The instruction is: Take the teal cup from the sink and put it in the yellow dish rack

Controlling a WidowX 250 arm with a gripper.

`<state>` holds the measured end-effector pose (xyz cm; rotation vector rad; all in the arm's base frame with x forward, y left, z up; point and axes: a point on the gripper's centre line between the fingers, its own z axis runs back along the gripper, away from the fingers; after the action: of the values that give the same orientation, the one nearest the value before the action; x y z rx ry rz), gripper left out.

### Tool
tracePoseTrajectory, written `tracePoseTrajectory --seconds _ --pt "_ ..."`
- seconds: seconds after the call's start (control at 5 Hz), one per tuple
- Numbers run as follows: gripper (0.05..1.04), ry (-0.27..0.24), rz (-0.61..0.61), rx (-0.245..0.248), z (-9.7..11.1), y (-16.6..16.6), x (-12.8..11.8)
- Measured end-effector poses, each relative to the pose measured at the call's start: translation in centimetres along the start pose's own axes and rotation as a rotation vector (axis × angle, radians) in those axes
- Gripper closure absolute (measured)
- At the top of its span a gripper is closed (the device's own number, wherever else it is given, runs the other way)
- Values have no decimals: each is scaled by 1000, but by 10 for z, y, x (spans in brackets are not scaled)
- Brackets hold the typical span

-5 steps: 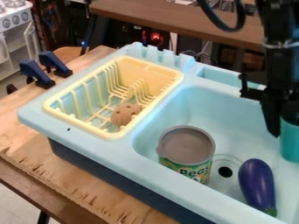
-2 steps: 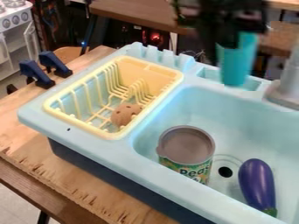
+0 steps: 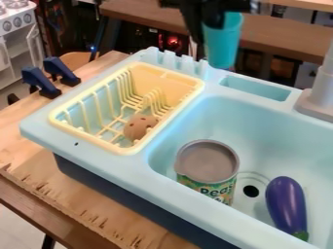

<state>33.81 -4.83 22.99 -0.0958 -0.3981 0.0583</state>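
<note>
Camera view: black two-finger gripper [image 3: 209, 30] clamped on a teal, tapered plastic cup [image 3: 223, 43], one o'clock.
It's up near the pale-blue plastic sink [image 3: 153, 187]; glossy purple eggplant [image 3: 286, 203], four o'clock.

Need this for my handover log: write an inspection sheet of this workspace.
Surface: light-blue sink unit on a wooden board; board's front edge rough.
Handled thing: teal cup, raised near the sink's back edge.
Clutter: can upright beside the drain, eggplant lying in the basin, brown speckled thing in the yellow rack.
Hand: holding the cup, top of view.
Cables: nothing seen for sure.
Surroundings: two blue clamps at left, toy stove beyond, brown table and red light behind.
</note>
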Motion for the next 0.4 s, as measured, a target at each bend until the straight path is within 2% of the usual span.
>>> tracePoseTrajectory --seconds 0.2,0.4 --pt "942 -3 96 14 0 26 3" --pt "942 19 201 62 -13 41 -6"
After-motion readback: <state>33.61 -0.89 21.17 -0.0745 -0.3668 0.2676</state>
